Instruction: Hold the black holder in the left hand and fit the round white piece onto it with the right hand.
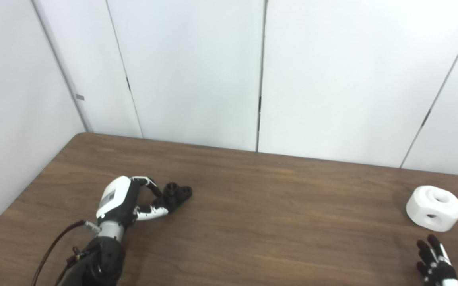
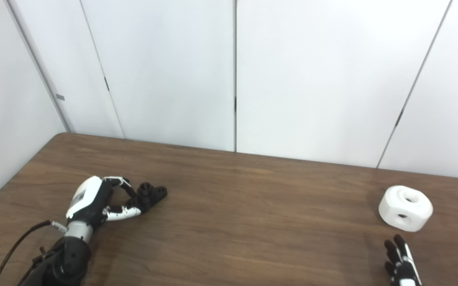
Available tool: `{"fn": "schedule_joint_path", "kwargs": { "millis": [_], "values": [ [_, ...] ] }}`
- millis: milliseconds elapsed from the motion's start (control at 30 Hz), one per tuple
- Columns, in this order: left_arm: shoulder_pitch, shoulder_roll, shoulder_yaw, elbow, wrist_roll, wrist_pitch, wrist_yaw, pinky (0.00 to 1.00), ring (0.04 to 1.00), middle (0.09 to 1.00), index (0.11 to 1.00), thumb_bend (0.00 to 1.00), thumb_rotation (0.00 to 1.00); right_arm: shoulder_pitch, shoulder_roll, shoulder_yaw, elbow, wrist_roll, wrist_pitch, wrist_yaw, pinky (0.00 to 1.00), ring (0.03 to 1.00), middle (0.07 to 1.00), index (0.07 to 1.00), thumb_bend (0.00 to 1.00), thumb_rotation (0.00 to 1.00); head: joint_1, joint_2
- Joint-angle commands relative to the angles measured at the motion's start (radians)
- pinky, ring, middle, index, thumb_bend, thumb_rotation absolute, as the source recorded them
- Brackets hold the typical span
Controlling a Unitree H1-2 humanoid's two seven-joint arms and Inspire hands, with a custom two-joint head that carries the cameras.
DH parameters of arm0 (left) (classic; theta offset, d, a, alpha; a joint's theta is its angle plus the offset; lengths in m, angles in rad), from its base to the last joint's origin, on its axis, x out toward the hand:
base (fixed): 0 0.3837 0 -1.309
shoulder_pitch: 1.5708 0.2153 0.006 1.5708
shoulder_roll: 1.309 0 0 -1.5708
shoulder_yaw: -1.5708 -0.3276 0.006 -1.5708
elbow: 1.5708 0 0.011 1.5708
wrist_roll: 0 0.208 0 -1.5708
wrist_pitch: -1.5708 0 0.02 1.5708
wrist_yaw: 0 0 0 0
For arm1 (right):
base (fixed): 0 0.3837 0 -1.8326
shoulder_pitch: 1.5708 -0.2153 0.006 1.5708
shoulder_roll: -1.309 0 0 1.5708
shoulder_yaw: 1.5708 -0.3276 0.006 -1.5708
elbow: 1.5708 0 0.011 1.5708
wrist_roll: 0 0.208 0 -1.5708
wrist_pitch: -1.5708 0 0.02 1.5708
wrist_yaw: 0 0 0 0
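Observation:
The black holder [image 1: 177,194] lies on the brown table [image 1: 272,206] at the left. My left hand [image 1: 127,200] is at its near end, with fingers and thumb curled and pinched on that end; the holder still rests on the table. It also shows in the right eye view [image 2: 152,194]. The round white piece [image 1: 434,207], with a hole on top and one in its side, sits on the table at the far right. My right hand [image 1: 435,264] is open at the bottom right corner, fingers stretched out, a short way in front of the white piece and not touching it.
White wall panels [image 1: 197,71] stand right behind the table's far edge. The table's left edge runs diagonally past my left arm. A black cable [image 1: 52,250] hangs by my left forearm.

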Motion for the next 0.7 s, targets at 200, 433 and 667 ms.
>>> {"fn": "schedule_joint_path", "kwargs": {
  "millis": [200,433,667],
  "values": [
    [0.056,0.013,-0.087,-0.179,0.046,-0.043,-0.102,0.82,0.884,0.791,0.488,0.52,0.05,0.187,0.024,0.035,-0.08,-0.027,-0.019,-0.011,1.0,0.996,0.962,0.982,0.6,1.0,-0.045,0.047],
    [0.131,-0.009,-0.175,-0.315,0.07,-0.071,-0.168,0.79,0.859,0.784,0.486,0.52,0.06,0.19,0.031,0.05,-0.111,-0.045,-0.004,-0.018,1.0,0.979,0.948,0.971,0.58,1.0,-0.102,0.1],
    [0.183,-0.041,-0.222,-0.403,0.099,-0.087,-0.202,0.79,0.869,0.785,0.486,0.52,0.06,0.177,0.049,0.069,-0.149,-0.057,0.049,-0.035,1.0,0.973,0.944,0.97,0.57,1.0,-0.148,0.151]
  ]
}}
